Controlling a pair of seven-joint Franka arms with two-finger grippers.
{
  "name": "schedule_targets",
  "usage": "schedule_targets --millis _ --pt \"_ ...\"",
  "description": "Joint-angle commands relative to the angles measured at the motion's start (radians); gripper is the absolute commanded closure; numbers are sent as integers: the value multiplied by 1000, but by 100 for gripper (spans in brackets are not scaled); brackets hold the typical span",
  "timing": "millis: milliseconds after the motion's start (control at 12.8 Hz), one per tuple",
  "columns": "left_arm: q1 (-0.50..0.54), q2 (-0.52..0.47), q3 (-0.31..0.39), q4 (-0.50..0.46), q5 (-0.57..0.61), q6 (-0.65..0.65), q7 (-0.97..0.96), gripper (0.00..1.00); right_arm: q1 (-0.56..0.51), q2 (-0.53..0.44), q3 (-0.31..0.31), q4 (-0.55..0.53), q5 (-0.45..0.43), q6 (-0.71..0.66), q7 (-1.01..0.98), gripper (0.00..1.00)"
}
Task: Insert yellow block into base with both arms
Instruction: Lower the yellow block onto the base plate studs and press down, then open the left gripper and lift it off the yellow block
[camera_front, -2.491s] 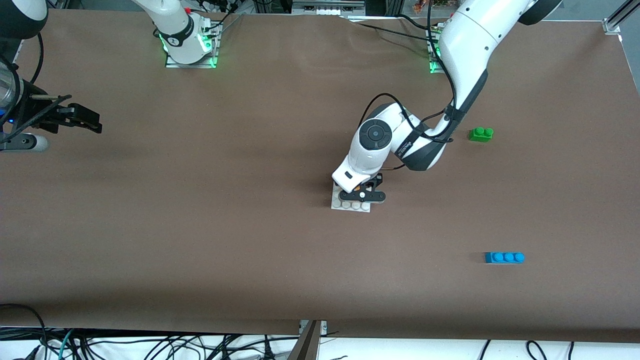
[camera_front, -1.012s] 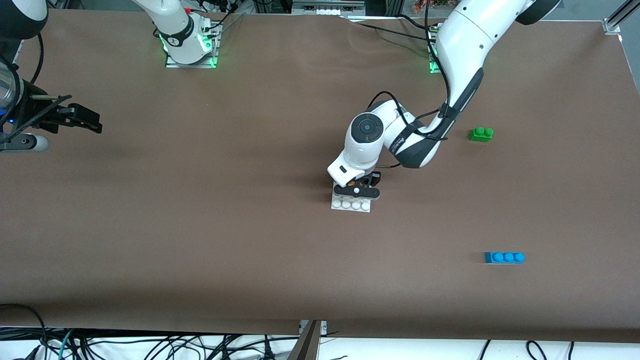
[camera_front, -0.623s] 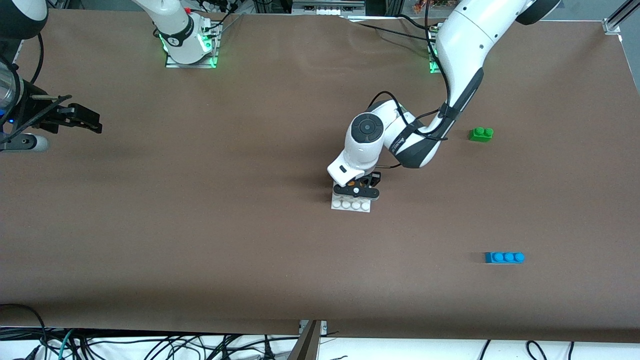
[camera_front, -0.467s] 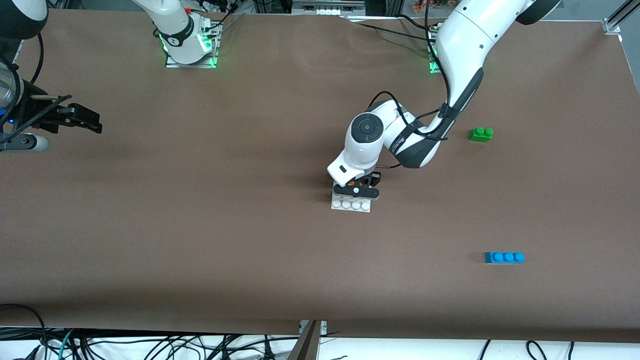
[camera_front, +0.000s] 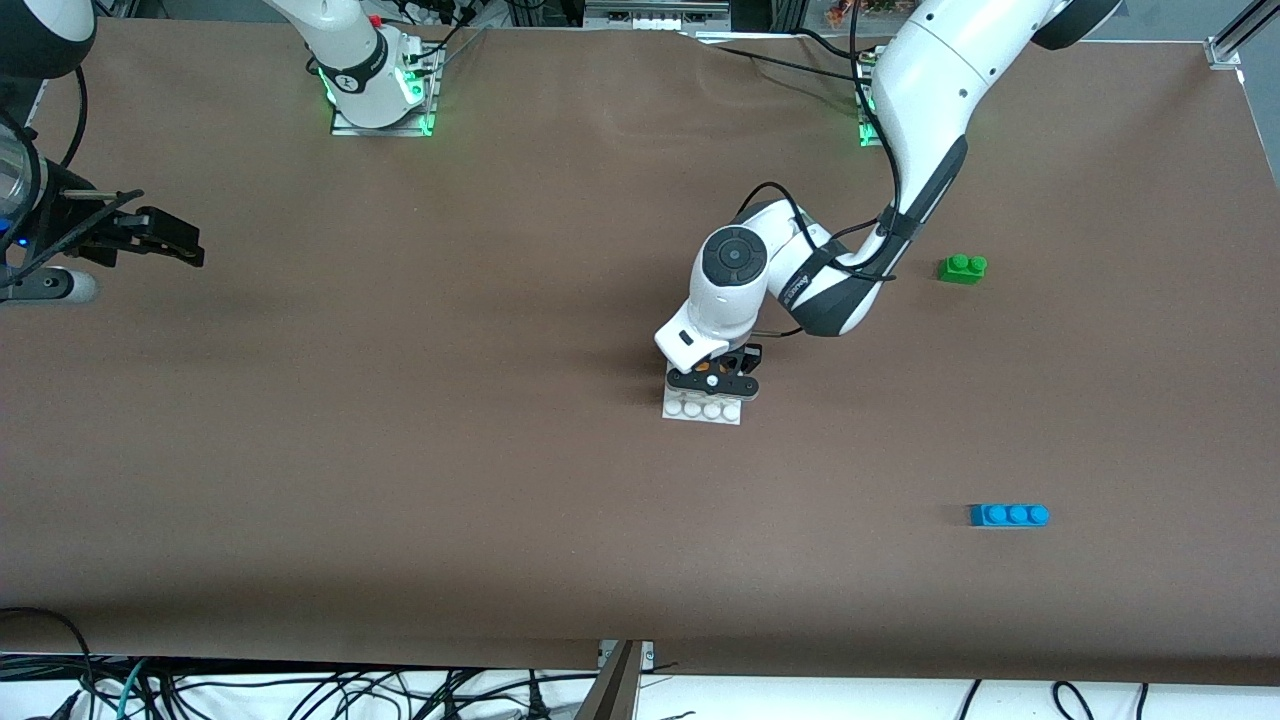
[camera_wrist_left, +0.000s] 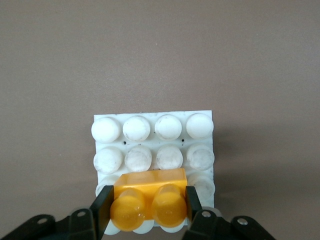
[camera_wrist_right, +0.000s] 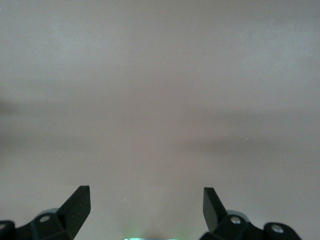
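Two white jointed arms at the brown table. Left gripper (camera_wrist_left: 148, 206) is down on the flat square white plastic studded base (camera_wrist_left: 155, 145), its two black fingers (camera_wrist_left: 101, 210) clamped on the short ends of the small orange-yellow two-stud plastic block (camera_wrist_left: 149, 197). The block sits on the base's stud rows farthest from the front camera, roughly square to the grid; full seating cannot be told. In the front view the base (camera_front: 702, 411) lies near table centre, its nearest stud row bare. Green two-stud brick (camera_front: 962, 268) at about 2 o'clock from the base; blue three-stud brick (camera_front: 1009, 515) at about 4 o'clock, both well apart from it. Right gripper (camera_wrist_right: 147, 210) waits over bare table at the right arm's end, jaws spread wide, holding nothing
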Motion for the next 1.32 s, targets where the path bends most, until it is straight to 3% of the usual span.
schedule_targets --millis 0,856,934,1012,1245 --pt "6 -7 3 -32 36 -13 28 47 -3 9 6 22 -7 -11 7 0" --pt "0 -1 -5 -38 34 -10 40 46 -4 9 7 22 -7 -10 7 0" --pt "0 -1 -5 -38 34 -10 38 36 -4 9 7 22 -7 -10 6 0" --pt "0 -1 -5 -38 34 -10 29 1 -4 9 7 22 -7 -10 7 0" --pt "9 -13 -6 -37 33 -15 35 0 -4 9 7 22 -6 -10 6 0"
